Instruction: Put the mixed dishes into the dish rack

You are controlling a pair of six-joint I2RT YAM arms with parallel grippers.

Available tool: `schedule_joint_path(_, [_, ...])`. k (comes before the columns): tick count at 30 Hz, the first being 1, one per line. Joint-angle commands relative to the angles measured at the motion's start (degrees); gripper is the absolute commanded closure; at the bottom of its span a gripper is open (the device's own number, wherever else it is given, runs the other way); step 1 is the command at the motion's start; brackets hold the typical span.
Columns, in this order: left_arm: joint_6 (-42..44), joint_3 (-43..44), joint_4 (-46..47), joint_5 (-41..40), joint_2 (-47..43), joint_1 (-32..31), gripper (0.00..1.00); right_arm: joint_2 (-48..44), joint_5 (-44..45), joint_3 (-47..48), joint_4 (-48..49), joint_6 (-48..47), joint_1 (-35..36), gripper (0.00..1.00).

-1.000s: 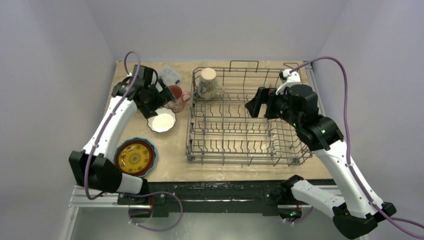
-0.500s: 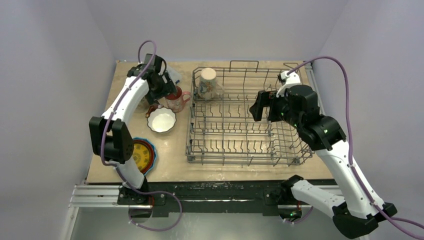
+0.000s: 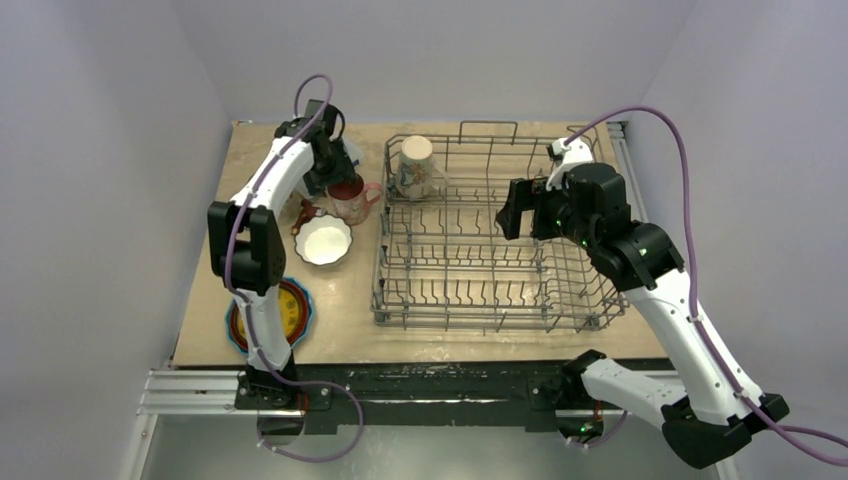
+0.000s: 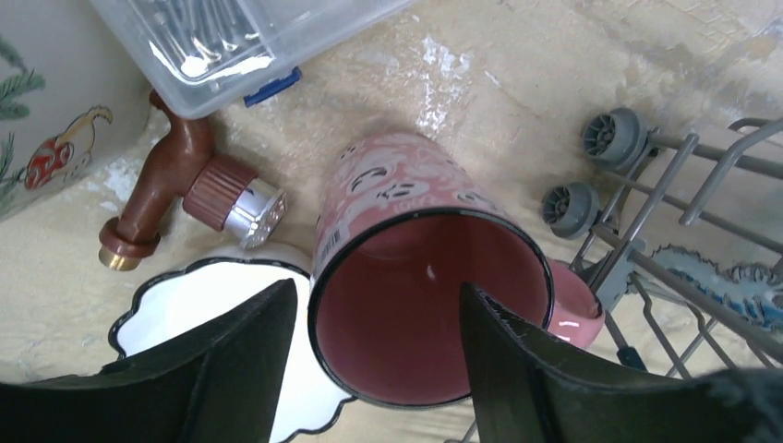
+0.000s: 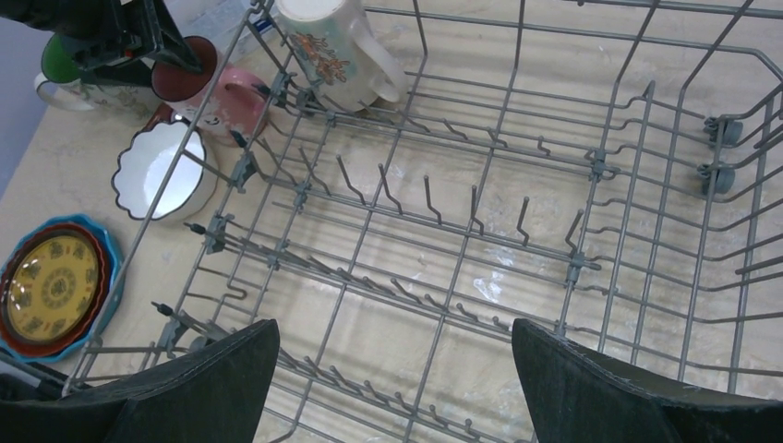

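Straddling the rim of the upright pink mug (image 4: 397,198) by the far edge of the desk (image 3: 350,310), beside the dish rack (image 3: 381,268), the left gripper (image 4: 377,293) is hovering partly open, unclamped; the right gripper (image 5: 395,328) is hanging wide open, empty, over the rack.

Seen from above, the left arm (image 3: 270,185) hides part of the plate stack (image 3: 293,308) at the near left of the counter. In the left wrist view, the frame edges cut off the cream mug (image 4: 37,120) and the clear box (image 4: 212,37). The left pincer (image 4: 377,288) covers part of the white bowl (image 4: 194,305). Whether it touches the pink mug (image 4: 397,203) cannot be told.
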Motion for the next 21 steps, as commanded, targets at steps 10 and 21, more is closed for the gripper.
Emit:
schedule_joint_path(10, [3.84,2.49,0.26,-1.80,3.68,1.10,0.61,-0.96,2.83,2.00,-1.14,1.59,-0.05,0.01])
schedule_joint_path(21, [6.02,8.15,-3.22,-1.51,3.39,1.62,0.99,-1.94,1.89,2.43,-1.43,2.89,-0.12,0.01])
